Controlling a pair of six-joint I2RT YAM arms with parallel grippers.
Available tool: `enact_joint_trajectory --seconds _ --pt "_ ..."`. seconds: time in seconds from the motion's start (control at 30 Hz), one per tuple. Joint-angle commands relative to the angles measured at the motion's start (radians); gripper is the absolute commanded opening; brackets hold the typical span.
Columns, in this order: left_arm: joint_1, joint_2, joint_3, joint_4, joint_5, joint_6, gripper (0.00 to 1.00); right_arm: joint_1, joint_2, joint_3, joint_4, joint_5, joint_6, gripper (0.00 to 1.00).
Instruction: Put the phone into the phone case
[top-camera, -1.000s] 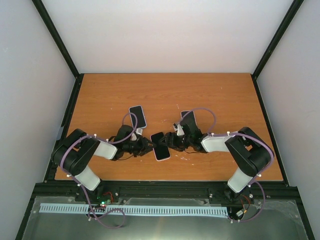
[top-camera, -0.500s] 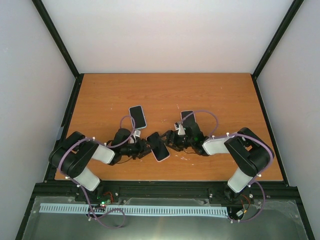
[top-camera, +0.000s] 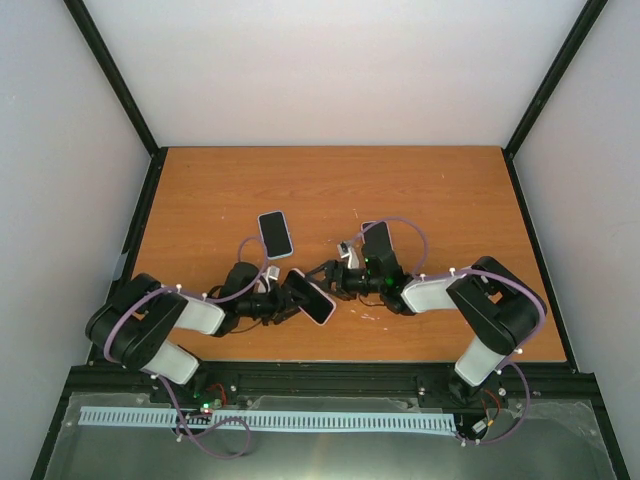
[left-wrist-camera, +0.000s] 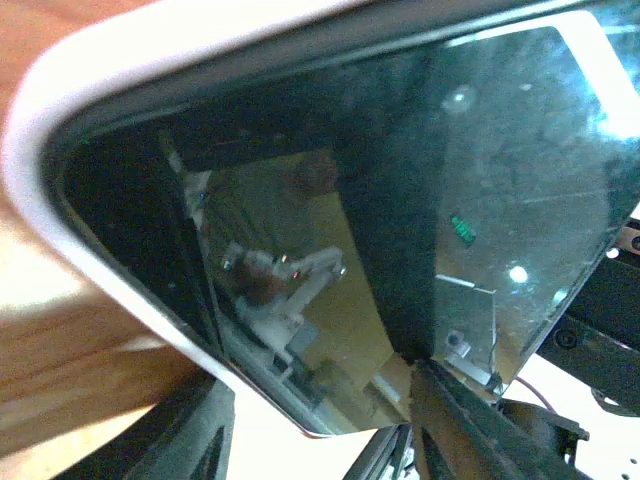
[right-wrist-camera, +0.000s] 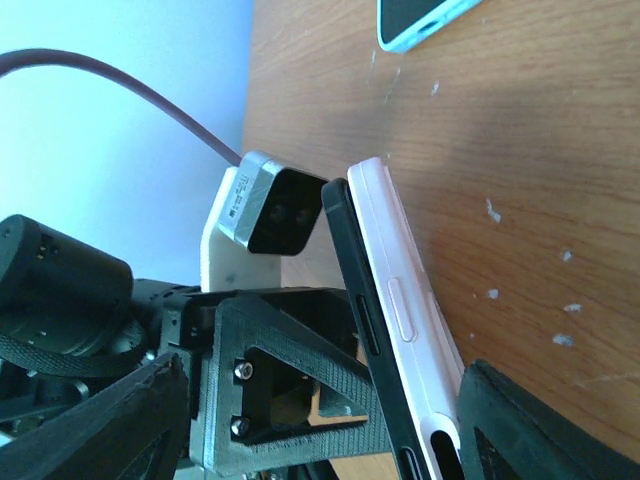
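The phone (top-camera: 312, 297) lies face up near the middle of the table (top-camera: 450, 190), its black body against the white case (right-wrist-camera: 405, 300). The right claw (top-camera: 330, 278), at its 2 o'clock, is released, with one finger on either side. The left claw (top-camera: 287, 300) is at 9 o'clock, and I cannot tell whether it grips. A second phone (top-camera: 275, 233) lies at 11 o'clock.

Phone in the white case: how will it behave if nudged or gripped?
The phone lies broad side down, so a nudge would probably slide or turn it. Its glass face is glossy, likely slippery to grip. It reads as a stiff slab against the white case; flexing seems unlikely.
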Motion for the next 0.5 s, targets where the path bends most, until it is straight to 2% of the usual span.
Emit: enact_joint_trajectory --seconds 0.0,0.13,0.27,0.37,0.47 --pt "-0.016 -0.033 -0.008 -0.103 -0.052 0.05 0.47 0.036 -0.002 0.004 -0.119 -0.115 -0.079 0.72" --pt "-0.016 -0.077 -0.012 -0.164 -0.091 0.071 0.44 0.035 -0.029 0.016 -0.222 -0.094 -0.159 0.7" --pt "-0.016 -0.11 -0.003 -0.212 -0.112 0.083 0.44 0.035 -0.036 0.037 -0.289 -0.081 -0.211 0.62" --pt "-0.016 -0.13 0.0 -0.239 -0.129 0.086 0.43 0.035 -0.027 0.032 -0.25 -0.109 -0.191 0.52" --pt "-0.016 -0.143 0.0 -0.255 -0.139 0.088 0.43 0.038 -0.021 0.011 -0.145 -0.126 -0.137 0.48"
